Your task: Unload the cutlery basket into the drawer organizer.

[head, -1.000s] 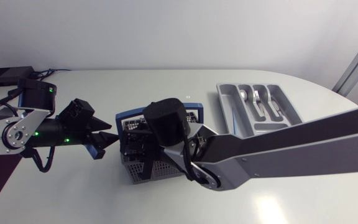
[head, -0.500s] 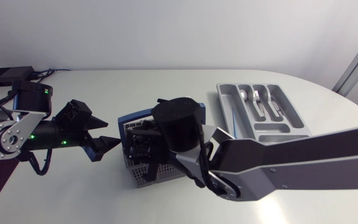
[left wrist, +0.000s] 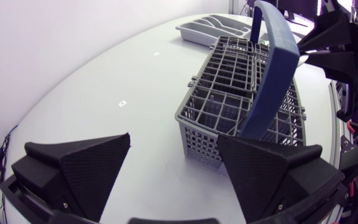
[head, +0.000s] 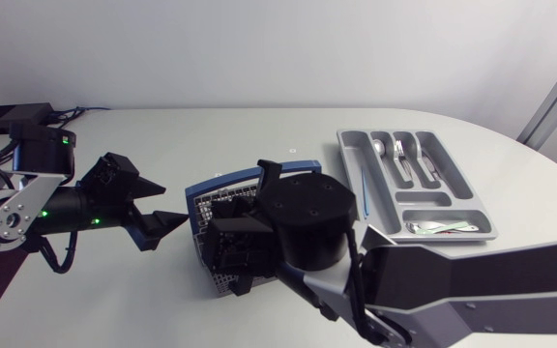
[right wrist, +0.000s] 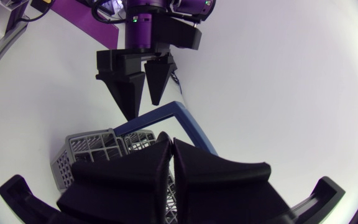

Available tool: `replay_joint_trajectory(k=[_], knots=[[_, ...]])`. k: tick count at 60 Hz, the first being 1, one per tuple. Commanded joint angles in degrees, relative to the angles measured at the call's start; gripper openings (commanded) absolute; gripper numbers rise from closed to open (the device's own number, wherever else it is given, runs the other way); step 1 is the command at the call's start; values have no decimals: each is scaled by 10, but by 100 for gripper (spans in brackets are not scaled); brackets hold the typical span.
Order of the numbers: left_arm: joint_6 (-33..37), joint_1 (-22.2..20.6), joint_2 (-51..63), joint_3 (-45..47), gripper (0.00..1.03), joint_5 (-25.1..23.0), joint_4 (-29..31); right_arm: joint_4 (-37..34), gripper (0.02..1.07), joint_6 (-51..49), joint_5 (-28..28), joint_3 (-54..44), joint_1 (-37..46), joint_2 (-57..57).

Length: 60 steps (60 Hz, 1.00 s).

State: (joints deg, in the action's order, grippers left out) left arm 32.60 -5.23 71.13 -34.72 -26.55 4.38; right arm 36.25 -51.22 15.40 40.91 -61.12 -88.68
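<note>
White tabletop [head: 259,135] carries grey basket [left wrist: 229,99] with blue handle [left wrist: 272,68], near table's middle. Grey organizer [head: 441,164] lies well apart from basket, toward right arm's side. Its long slots hold spoons and forks [head: 404,159]; cross slot holds several more pieces [head: 438,228]. Fingers of left gripper [left wrist: 174,138] spread wide with nothing between, just beside basket's end wall. Over basket, right gripper [right wrist: 171,140] has fingers pressed together, no item visible between them.
</note>
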Motion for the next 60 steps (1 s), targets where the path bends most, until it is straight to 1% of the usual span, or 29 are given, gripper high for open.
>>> replay_joint_trajectory(k=[1,14,40,60], knots=[[-10,5,-6,18,98,-4,-2,16,8,-14,9,-18,-12,21],[-10,3,-8,25,98,-4,-3,32,8,-18,17,-36,-17,49],[-10,6,-7,18,98,-2,-3,37,8,-34,32,-70,-28,105],[-10,5,-15,20,98,1,-1,31,8,-53,42,-100,-34,174]])
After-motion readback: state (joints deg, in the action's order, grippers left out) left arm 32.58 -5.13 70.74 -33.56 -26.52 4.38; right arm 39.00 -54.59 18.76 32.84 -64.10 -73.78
